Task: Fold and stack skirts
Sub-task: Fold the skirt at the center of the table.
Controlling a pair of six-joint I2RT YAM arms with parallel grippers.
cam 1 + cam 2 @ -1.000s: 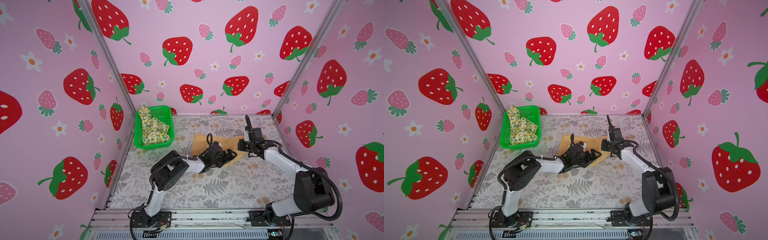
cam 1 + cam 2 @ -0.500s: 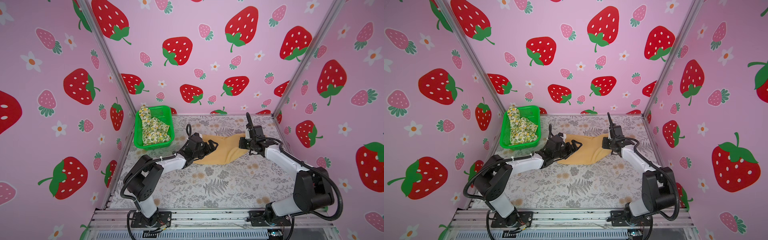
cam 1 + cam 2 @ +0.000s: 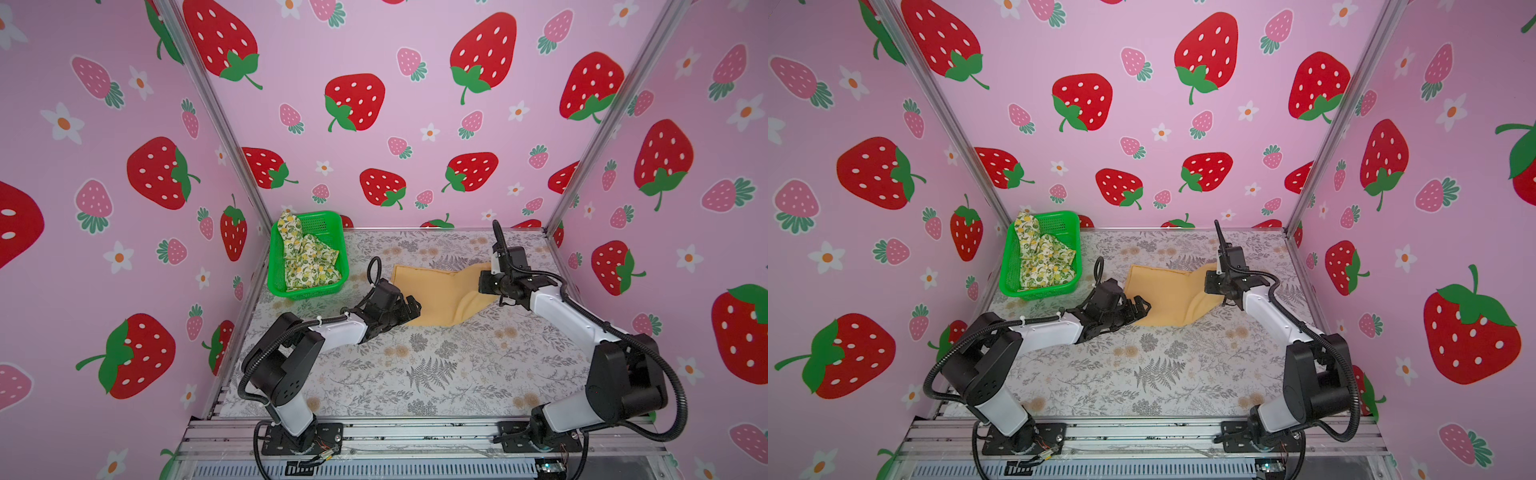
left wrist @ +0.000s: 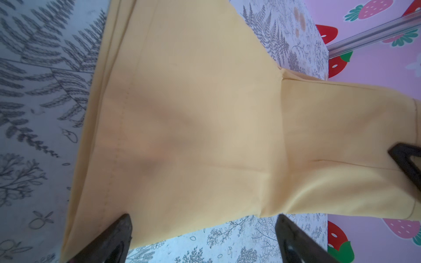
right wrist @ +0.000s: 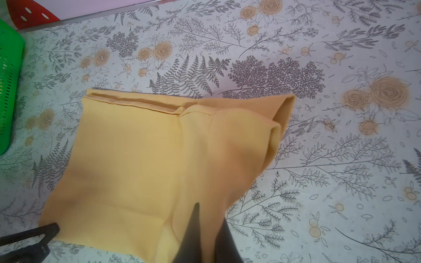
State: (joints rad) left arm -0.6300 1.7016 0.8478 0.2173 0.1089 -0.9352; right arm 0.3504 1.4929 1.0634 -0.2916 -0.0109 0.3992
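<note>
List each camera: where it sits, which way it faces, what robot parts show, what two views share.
Top views: high at the front, looking down toward the back wall; left arm and right arm whole, left gripper, right gripper.
Left wrist: on the left arm, looking past its open fingers across the yellow skirt.
Right wrist: on the right arm, looking past its shut fingers pinching the skirt.
Shared: both wrist views show the skirt and the other gripper's finger.
</note>
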